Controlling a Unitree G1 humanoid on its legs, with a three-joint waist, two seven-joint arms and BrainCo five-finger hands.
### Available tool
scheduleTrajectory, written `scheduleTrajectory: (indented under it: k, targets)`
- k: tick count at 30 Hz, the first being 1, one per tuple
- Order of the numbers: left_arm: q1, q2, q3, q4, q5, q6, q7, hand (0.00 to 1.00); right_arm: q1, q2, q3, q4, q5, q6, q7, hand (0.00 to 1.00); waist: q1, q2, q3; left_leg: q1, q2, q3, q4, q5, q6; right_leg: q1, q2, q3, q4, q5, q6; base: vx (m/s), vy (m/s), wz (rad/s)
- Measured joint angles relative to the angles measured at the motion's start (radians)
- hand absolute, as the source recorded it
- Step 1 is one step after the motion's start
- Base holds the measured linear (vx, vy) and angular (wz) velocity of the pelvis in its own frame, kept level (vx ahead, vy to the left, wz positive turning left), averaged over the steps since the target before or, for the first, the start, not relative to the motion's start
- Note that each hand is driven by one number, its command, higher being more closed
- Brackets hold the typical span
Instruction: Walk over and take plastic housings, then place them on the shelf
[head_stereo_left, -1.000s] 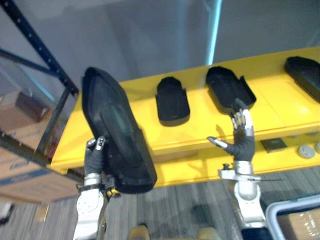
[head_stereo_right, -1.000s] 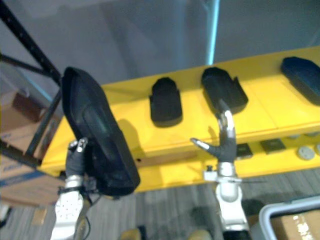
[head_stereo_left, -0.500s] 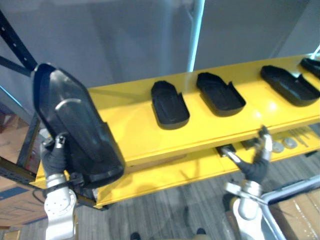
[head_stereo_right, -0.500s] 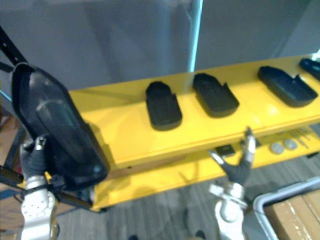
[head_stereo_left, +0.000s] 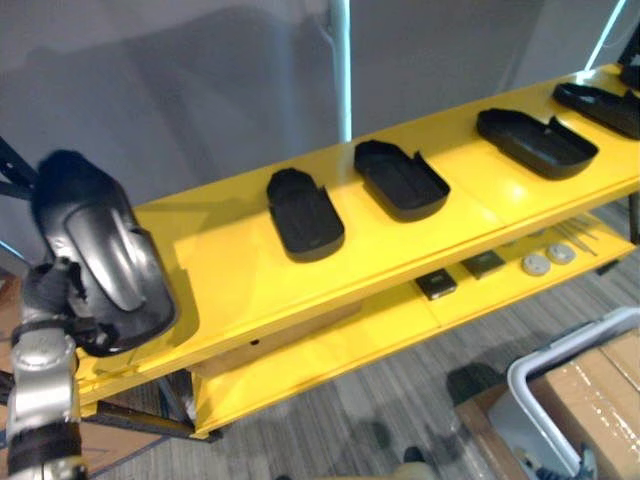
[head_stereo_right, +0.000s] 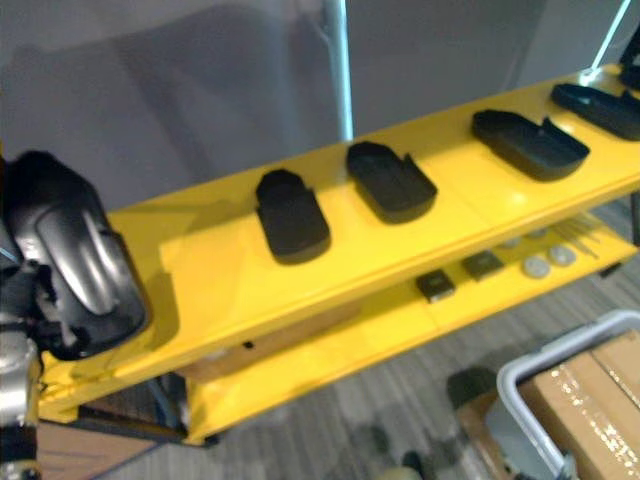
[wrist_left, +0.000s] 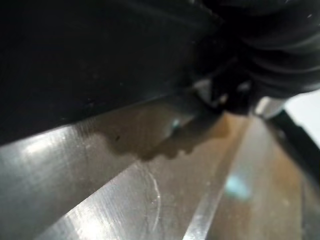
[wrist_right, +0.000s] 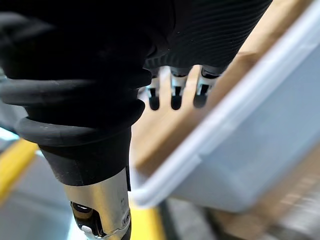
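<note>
My left hand (head_stereo_left: 45, 300) at the far left is shut on a large black plastic housing (head_stereo_left: 95, 255), which stands tilted over the left end of the yellow shelf (head_stereo_left: 230, 270). Close up in the left wrist view, the housing (wrist_left: 75, 55) is a dark surface beside the hand's ribbed cover. Several more black housings lie in a row on the shelf top: one (head_stereo_left: 305, 212), another (head_stereo_left: 400, 180) and a third (head_stereo_left: 530, 140). My right hand (wrist_right: 172, 92) hangs with straight fingers and holds nothing, above a white-rimmed bin (wrist_right: 240, 125).
A lower yellow shelf (head_stereo_left: 330, 350) carries small dark parts (head_stereo_left: 435, 285) and round discs (head_stereo_left: 535, 265). A white-rimmed bin with a cardboard box (head_stereo_left: 575, 390) stands on the floor at the lower right. A grey wall with a light vertical post (head_stereo_left: 340, 60) rises behind the shelf.
The camera has swung, so the shelf now runs up to the right. My right hand has dropped to the bottom edge of the eye views. My left hand still holds the housing, now by the shelf's left end.
</note>
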Motion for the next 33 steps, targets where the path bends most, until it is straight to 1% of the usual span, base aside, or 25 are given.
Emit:
scheduleTrajectory:
  k: [1,2,3,5,6,7,9,11,13,15,17,20,23,26,29,30,33]
  targets:
    - [-0.037,0.023,-0.03,0.05,0.0,0.017,-0.013,1.0,-0.007,-0.005,0.01,0.015,0.005,0.013,0.009,0.0,-0.001,0.003,0.008,-0.004,0.0,0.012,0.0,0.002,-0.002,-0.013,0.001,0.011,0.0,0.006,0.002,0.02,0.012,-0.2]
    - [-0.054,0.031,-0.041,0.071,0.0,0.024,-0.021,1.0,-0.007,-0.005,0.01,0.02,0.004,0.015,0.018,0.0,-0.003,0.006,0.009,-0.011,-0.001,0.013,0.001,0.002,-0.002,-0.019,0.001,0.012,0.0,0.007,0.003,0.03,0.007,-0.11]
    - [-0.092,0.042,-0.057,0.114,0.0,0.04,-0.032,1.0,-0.008,-0.005,0.021,0.035,0.004,0.018,0.035,0.0,-0.015,0.011,0.021,-0.016,-0.002,0.012,0.001,0.003,-0.002,-0.025,0.0,0.011,0.002,0.01,0.003,0.04,0.004,0.01]
    - [-0.166,0.065,-0.08,0.198,0.0,0.051,-0.038,1.0,-0.008,-0.004,0.052,0.064,0.005,0.038,0.086,0.0,-0.028,0.014,0.046,-0.016,-0.001,0.013,0.008,0.003,-0.002,-0.024,0.0,0.012,0.004,0.01,0.003,0.05,0.001,0.0]
    - [-0.201,0.069,-0.082,0.222,0.0,0.054,-0.039,1.0,-0.011,-0.004,0.064,0.08,0.009,0.044,0.114,0.0,-0.03,0.013,0.059,-0.017,-0.001,0.015,0.015,0.002,-0.002,-0.023,0.0,0.012,0.006,0.01,0.002,0.04,-0.004,-0.03]
    - [-0.243,0.082,-0.097,0.245,0.0,0.053,-0.04,1.0,-0.016,-0.003,0.08,0.099,0.033,0.057,0.159,0.0,-0.032,0.01,0.079,-0.018,0.0,0.019,0.023,0.002,-0.002,-0.024,0.0,0.011,0.013,0.009,0.001,0.03,-0.005,-0.01]
    - [-0.285,0.104,-0.126,0.253,0.0,0.052,-0.04,1.0,-0.027,-0.003,0.095,0.134,0.059,0.079,0.217,0.0,-0.04,0.009,0.098,-0.029,0.003,0.021,0.044,-0.002,0.001,-0.029,0.0,0.008,0.022,0.007,-0.001,0.0,0.0,0.0]
    - [-0.327,0.104,-0.136,0.28,0.001,0.043,-0.04,1.0,-0.039,-0.004,0.095,0.17,0.088,0.085,0.255,0.0,-0.045,0.013,0.106,-0.046,0.007,0.026,0.075,-0.015,0.001,-0.038,-0.001,0.007,0.033,0.005,-0.005,0.0,0.0,0.0]
    - [-0.342,0.108,-0.165,0.287,0.005,0.043,-0.039,1.0,-0.047,-0.006,0.096,0.193,0.151,0.095,0.296,0.0,-0.051,0.016,0.109,-0.05,0.009,0.028,0.092,-0.023,0.002,-0.038,-0.001,0.009,0.036,0.004,-0.007,-0.02,-0.003,-0.05]
    - [-0.358,0.108,-0.184,0.292,0.009,0.042,-0.039,1.0,-0.053,-0.006,0.096,0.212,0.164,0.096,0.325,0.0,-0.055,0.019,0.111,-0.05,0.011,0.031,0.098,-0.027,0.003,-0.039,-0.001,0.009,0.039,0.002,-0.01,-0.04,-0.004,-0.05]
    - [-0.373,0.11,-0.197,0.301,0.019,0.037,-0.04,1.0,-0.059,-0.016,0.105,0.221,0.196,0.108,0.368,0.0,-0.054,0.027,0.119,-0.051,0.014,0.037,0.103,-0.033,0.005,-0.053,0.0,0.013,0.059,-0.002,-0.015,-0.07,-0.001,-0.06]
    - [-0.392,0.112,-0.197,0.33,0.033,0.047,-0.057,1.0,-0.082,-0.029,0.115,0.236,0.204,0.123,0.388,0.0,-0.056,0.03,0.15,-0.054,0.014,0.041,0.109,-0.038,0.005,-0.062,-0.001,0.014,0.072,-0.008,-0.022,-0.11,0.005,-0.04]
    - [-0.397,0.115,-0.2,0.378,0.043,0.069,-0.067,1.0,-0.087,-0.035,0.116,0.238,0.226,0.126,0.391,0.0,-0.06,0.03,0.153,-0.084,0.017,0.04,0.122,-0.037,0.005,-0.09,-0.001,0.015,0.08,-0.006,-0.02,-0.07,-0.01,0.0]
    - [-0.398,0.115,-0.201,0.417,0.049,0.087,-0.069,1.0,-0.088,-0.04,0.114,0.242,0.228,0.131,0.392,0.0,-0.068,0.028,0.161,-0.085,0.018,0.04,0.126,-0.037,0.005,-0.093,-0.001,0.016,0.085,-0.002,-0.013,0.0,0.0,0.0]
    - [-0.405,0.129,-0.201,0.428,0.05,0.095,-0.068,1.0,-0.102,-0.04,0.114,0.243,0.228,0.131,0.398,0.0,-0.074,0.019,0.187,-0.091,0.021,0.04,0.145,-0.045,0.003,-0.094,0.0,0.022,0.089,-0.001,-0.013,0.0,0.002,-0.03]
    - [-0.422,0.137,-0.201,0.429,0.049,0.105,-0.065,1.0,-0.114,-0.04,0.113,0.243,0.227,0.131,0.407,0.0,-0.074,0.013,0.202,-0.111,0.026,0.04,0.171,-0.058,0.004,-0.104,0.002,0.031,0.092,0.001,-0.01,0.0,0.0,0.0]
    - [-0.442,0.137,-0.201,0.432,0.048,0.105,-0.062,1.0,-0.124,-0.04,0.113,0.243,0.227,0.129,0.41,0.0,-0.073,0.004,0.227,-0.125,0.032,0.039,0.207,-0.078,0.004,-0.105,0.003,0.034,0.094,0.001,-0.01,0.0,0.0,0.0]
